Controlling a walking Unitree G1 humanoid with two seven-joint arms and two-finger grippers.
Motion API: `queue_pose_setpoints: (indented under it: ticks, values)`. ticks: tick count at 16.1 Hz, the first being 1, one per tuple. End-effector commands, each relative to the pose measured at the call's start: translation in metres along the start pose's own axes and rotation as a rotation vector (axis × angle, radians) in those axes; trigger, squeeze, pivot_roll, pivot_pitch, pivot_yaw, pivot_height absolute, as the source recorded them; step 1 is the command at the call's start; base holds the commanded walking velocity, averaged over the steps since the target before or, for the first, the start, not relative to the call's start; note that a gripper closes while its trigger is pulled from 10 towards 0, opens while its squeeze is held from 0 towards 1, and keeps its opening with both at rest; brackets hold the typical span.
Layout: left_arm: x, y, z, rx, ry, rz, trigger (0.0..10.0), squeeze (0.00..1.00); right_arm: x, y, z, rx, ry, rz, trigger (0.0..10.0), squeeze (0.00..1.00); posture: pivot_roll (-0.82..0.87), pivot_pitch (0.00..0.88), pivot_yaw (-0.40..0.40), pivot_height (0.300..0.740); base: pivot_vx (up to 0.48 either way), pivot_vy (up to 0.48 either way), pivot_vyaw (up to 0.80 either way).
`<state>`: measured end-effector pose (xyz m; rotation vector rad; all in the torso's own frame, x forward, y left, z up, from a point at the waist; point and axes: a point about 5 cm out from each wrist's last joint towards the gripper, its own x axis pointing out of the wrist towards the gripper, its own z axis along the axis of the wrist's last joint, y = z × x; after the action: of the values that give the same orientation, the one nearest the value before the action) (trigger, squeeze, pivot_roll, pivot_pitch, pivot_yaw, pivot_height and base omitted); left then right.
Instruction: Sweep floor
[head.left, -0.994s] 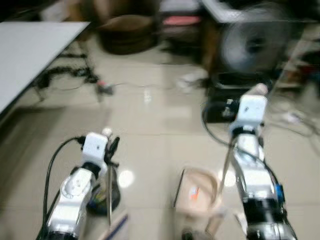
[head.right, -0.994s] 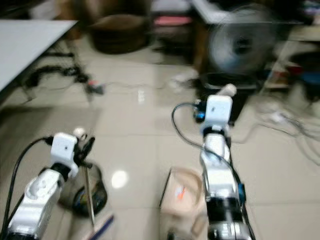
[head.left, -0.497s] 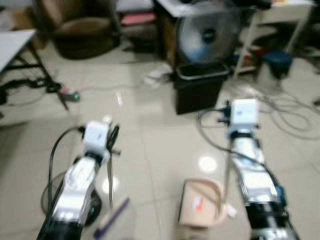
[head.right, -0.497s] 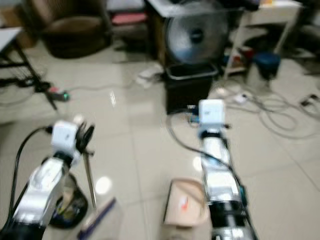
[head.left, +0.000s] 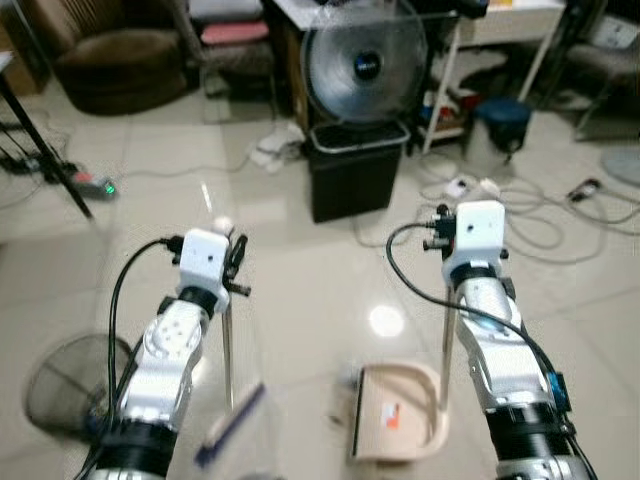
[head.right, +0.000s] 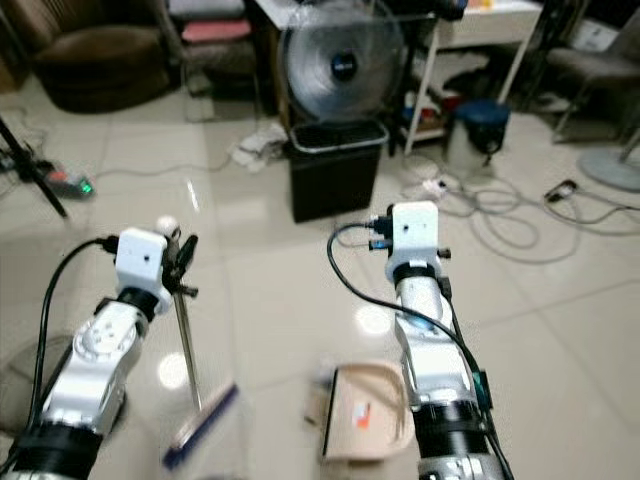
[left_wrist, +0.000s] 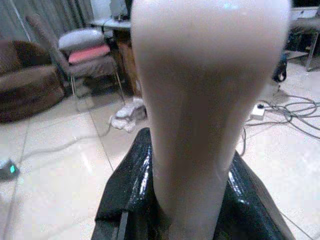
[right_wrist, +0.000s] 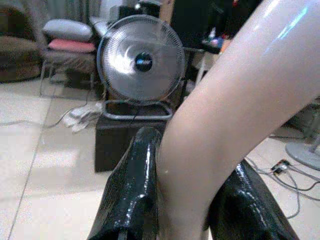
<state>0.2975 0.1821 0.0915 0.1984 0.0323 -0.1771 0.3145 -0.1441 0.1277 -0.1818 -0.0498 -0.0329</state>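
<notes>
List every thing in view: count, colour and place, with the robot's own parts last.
broom: 1, thin metal stick with blue bristle head, head on the floor at lower left.
dustpan: 1, beige, on the floor at lower centre.
bin: 1, black, on the floor ahead.
fan: 1, silver cage with dark hub, behind the bin.
mesh wastebasket: 1, dark wire, lying on the floor at far left.
cables: several, pale, strewn on the floor at right.
armchair: 1, brown, far left.
left gripper: 1, black fingers closed on the broom's pale handle.
right gripper: 1, black fingers closed on the dustpan's pale handle.
</notes>
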Motion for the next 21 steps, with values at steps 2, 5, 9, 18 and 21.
queue_pose_setpoints:
  ticks: [2,5,9,18,21]
  values:
    - [0.005,0.004,0.012,0.033,-0.044,0.008,10.0,0.0,0.003,0.0,0.01,0.01,-0.034,0.006,10.0,0.0,0.01,0.007,0.04,0.74,0.0,-0.48,0.0]
    - [0.007,0.002,0.007,-0.03,0.009,0.002,10.0,0.0,0.003,0.0,0.009,0.019,-0.029,0.005,10.0,0.0,0.01,0.008,0.042,0.74,0.0,0.16,0.0]
    - [0.008,0.006,0.012,0.012,-0.03,0.029,10.0,0.0,0.002,0.0,0.008,0.02,-0.024,0.004,10.0,0.0,0.01,0.009,0.044,0.74,0.0,0.24,0.0]
    - [0.009,0.003,0.024,-0.006,-0.11,0.017,10.0,0.0,0.002,-0.004,0.004,0.073,0.004,-0.011,10.0,0.0,0.01,0.013,0.045,0.74,0.159,0.0,-0.11]
    - [0.009,0.003,0.024,-0.006,-0.115,0.018,10.0,0.0,0.002,-0.004,0.003,0.064,0.005,-0.007,10.0,0.0,0.01,0.013,0.045,0.74,0.376,0.0,0.0]
